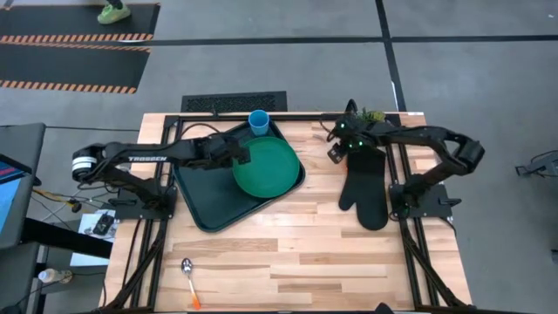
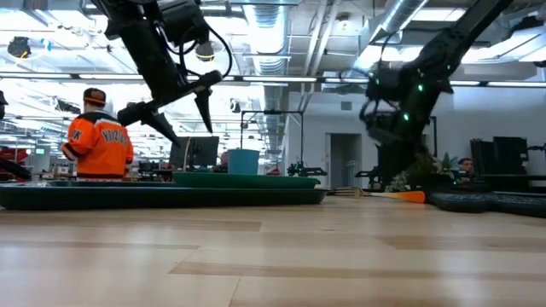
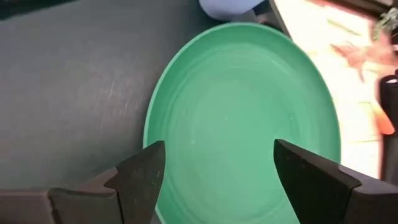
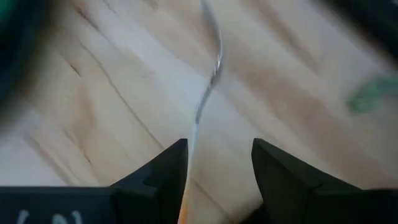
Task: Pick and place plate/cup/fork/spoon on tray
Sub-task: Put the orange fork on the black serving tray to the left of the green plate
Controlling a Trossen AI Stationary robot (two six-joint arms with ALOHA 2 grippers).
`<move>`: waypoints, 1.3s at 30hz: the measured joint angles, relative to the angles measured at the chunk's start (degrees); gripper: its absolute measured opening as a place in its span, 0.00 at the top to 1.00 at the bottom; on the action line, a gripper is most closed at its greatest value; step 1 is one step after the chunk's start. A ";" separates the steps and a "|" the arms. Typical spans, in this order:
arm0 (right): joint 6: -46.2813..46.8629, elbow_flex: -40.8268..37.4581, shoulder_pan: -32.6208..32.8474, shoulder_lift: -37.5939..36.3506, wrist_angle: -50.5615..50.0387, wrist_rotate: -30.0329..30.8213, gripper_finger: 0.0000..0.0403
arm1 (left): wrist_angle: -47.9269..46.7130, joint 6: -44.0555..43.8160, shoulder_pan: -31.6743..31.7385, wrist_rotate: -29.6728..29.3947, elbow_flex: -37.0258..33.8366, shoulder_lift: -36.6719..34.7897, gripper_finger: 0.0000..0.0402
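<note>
The green plate (image 1: 268, 166) lies in the right part of the dark tray (image 1: 202, 196), and the light-blue cup (image 1: 258, 121) stands at the tray's far corner. My left gripper (image 1: 234, 155) is open and hovers over the plate's left edge (image 3: 161, 118), raised above the tray in the low view (image 2: 189, 128). My right gripper (image 1: 335, 150) is open near the table's far edge. Its fingers stand on either side of the fork's orange handle (image 4: 185, 208) without touching it. The fork (image 4: 208, 93) lies flat on the table. The spoon (image 1: 187, 267) lies near the front edge.
A black oven mitt (image 1: 366, 187) lies on the table nearer the front edge than my right gripper. A small green plant (image 1: 373, 114) sits at the far edge. A person in an orange jacket (image 2: 98, 141) stands in the room beyond the table.
</note>
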 joint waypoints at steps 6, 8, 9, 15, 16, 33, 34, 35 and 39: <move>-0.96 1.56 0.96 -1.57 -0.37 0.05 0.50 | -0.01 0.26 0.00 -0.70 0.02 -0.86 0.29; -1.03 1.56 1.14 0.26 -0.66 -0.12 0.50 | -0.04 0.26 -0.04 -0.70 0.02 -0.87 0.29; -1.05 1.56 1.40 1.39 -0.72 -0.06 0.50 | -0.04 0.28 -0.11 -0.70 0.02 -0.87 0.29; -2.01 1.51 2.60 7.60 -1.16 -0.10 0.50 | -0.23 0.77 -0.17 -0.59 0.02 -0.87 0.29; -2.04 1.51 2.86 8.41 -1.21 -0.10 0.50 | -0.30 0.77 -0.17 -0.59 0.02 -0.87 0.29; 2.16 1.43 0.63 4.67 -4.25 -3.01 0.98 | 0.59 0.34 -0.28 0.59 0.02 -0.87 0.29; 2.58 1.41 0.36 3.54 -4.28 -5.08 0.98 | 1.92 1.13 -0.44 1.09 0.02 -0.87 0.29; 3.37 1.40 0.26 2.20 -3.60 -7.48 0.98 | 3.86 2.09 -0.59 1.59 0.02 -0.87 0.29; 9.99 1.40 1.20 -4.48 0.98 -16.41 0.99 | 14.18 6.96 -1.84 3.03 0.02 -0.87 0.29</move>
